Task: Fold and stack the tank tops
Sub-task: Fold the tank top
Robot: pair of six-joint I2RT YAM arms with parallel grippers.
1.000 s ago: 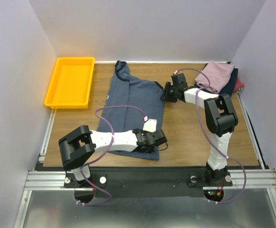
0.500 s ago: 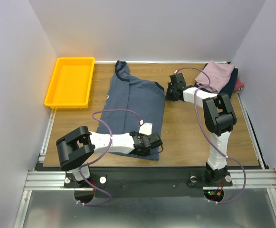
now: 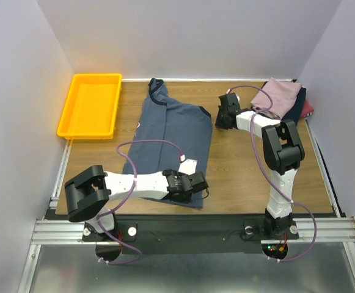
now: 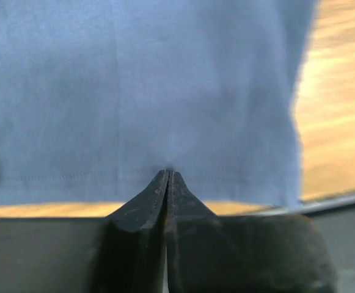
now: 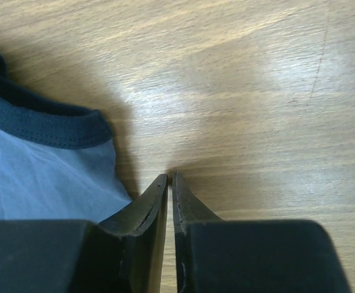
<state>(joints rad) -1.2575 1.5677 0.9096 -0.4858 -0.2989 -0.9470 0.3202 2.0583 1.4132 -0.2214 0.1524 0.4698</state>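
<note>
Slate-blue tank top (image 3: 171, 137) lies spread flat on the table (image 3: 238, 165). It runs from its dark-trimmed neck at 12 o'clock down to its hem at 6 o'clock, a little left of the middle. Only a pale sliver of lettering shows at its 9 o'clock edge, too small to read. The left arm lies across its near-left part and hides the cloth there.

The left pincer (image 3: 194, 183) sits at the hem near the 5 o'clock corner. In its wrist view the left pincer (image 4: 168, 173) is slightly open at the hem stitching, with a faint pucker rising from the tips. The wood to the right of the cloth is blurred.

The right pincer (image 3: 219, 122) rests on bare wood just beside the top's 2 o'clock armhole. Its wrist view shows the right pincer (image 5: 170, 177) drawn narrow, a hairline slit between the fingers with nothing in it. The dark trim lies just to its left, and the cloth is cut off by the frame.

At the 2 o'clock corner the mauve-pink tank top (image 3: 280, 96) covers most of the navy tank top (image 3: 296, 111). The maroon tank top (image 3: 309, 110) peeks out only at the wall side.

The hem lies close to the table's 6 o'clock edge. Bare wood stretches from 3 to 5 o'clock between the spread top and the stack. A yellow tray (image 3: 64, 130) sits at 10 o'clock, near the top's left edge.
</note>
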